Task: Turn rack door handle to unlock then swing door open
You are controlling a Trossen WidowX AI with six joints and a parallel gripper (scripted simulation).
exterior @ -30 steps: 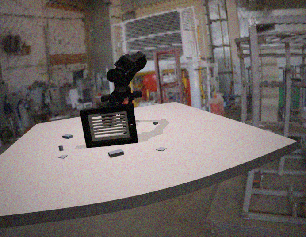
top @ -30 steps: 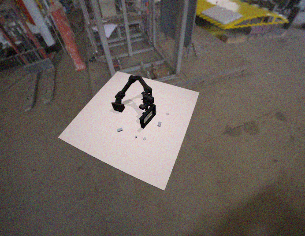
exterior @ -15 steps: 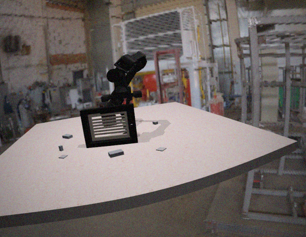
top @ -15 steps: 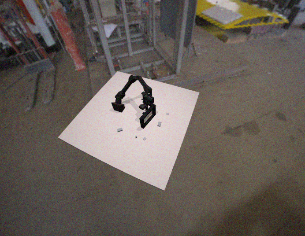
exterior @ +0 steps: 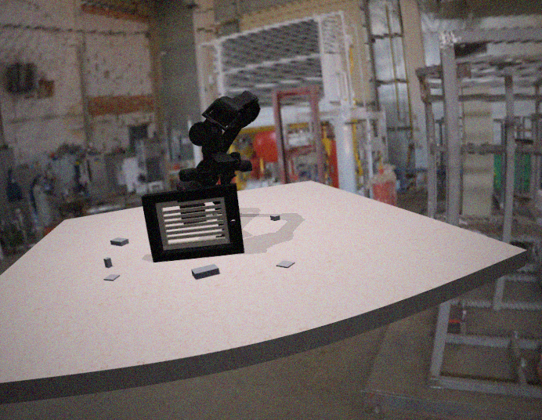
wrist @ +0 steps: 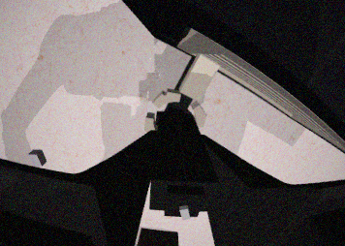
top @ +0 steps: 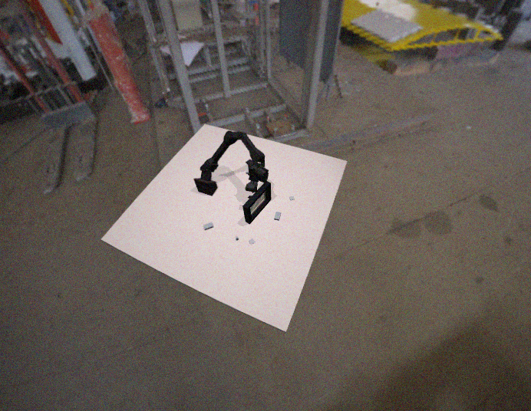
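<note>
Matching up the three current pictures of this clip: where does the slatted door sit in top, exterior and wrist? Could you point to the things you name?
Top: just right of the middle, a small slanted panel inside the black frame (top: 246,214) (exterior: 192,256).
Exterior: left of centre, the door (top: 258,204) (exterior: 161,228) (wrist: 271,83) facing the camera, its slats plain.
Wrist: upper right, seen steeply edge-on, its slats running down toward the right edge.
Shared landmark: the pale table top (top: 190,265) (exterior: 330,298) (wrist: 29,15).

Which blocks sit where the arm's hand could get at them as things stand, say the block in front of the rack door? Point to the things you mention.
Probably not: the hand (top: 252,194) is shut on something, likely the handle, and the door frame (top: 246,214) (exterior: 192,256) stands between.
</note>
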